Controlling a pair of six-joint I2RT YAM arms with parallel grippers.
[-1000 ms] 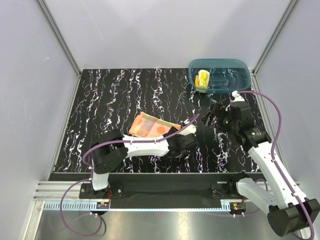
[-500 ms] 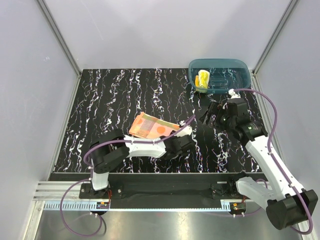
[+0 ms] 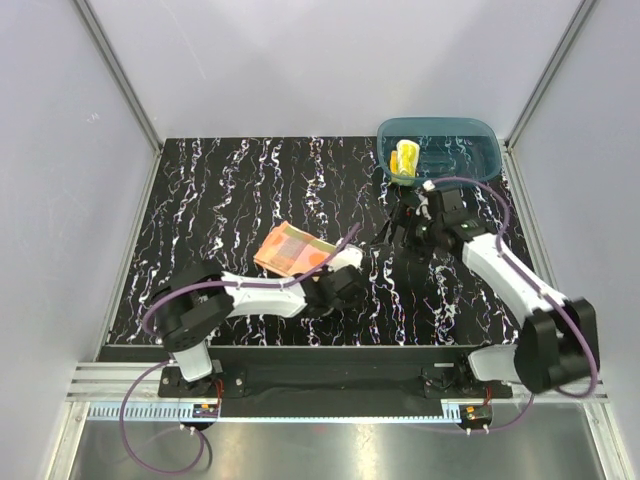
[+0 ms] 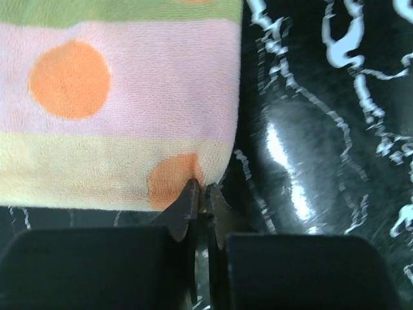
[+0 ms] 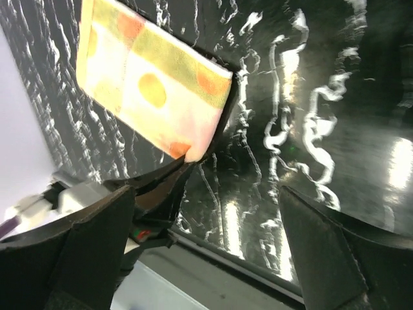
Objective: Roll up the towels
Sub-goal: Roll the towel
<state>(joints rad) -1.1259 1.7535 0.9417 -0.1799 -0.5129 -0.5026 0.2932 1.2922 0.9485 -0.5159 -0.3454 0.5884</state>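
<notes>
The polka-dot towel (image 3: 290, 250) lies flat, left of the table's middle. In the left wrist view the polka-dot towel (image 4: 129, 97) shows pale stripes and orange dots. My left gripper (image 3: 324, 272) is shut on its near right corner, and the left gripper (image 4: 201, 188) pinches the cloth edge between its tips. My right gripper (image 3: 400, 225) hovers open to the towel's right, nothing between its fingers. From the right gripper (image 5: 205, 194) I see the polka-dot towel (image 5: 148, 84) and the left gripper (image 5: 171, 177) on its corner. The yellow towel (image 3: 406, 157) sits rolled in the tub.
The teal tub (image 3: 490, 150) stands at the back right corner of the black marbled table (image 3: 230, 180). Grey walls close in the left, back and right sides. The table's front edge and rail (image 5: 258, 265) show in the right wrist view.
My left gripper has gone from open to shut on the polka-dot towel's corner. The right arm has swung left, from near the tub toward the towel, still open.
</notes>
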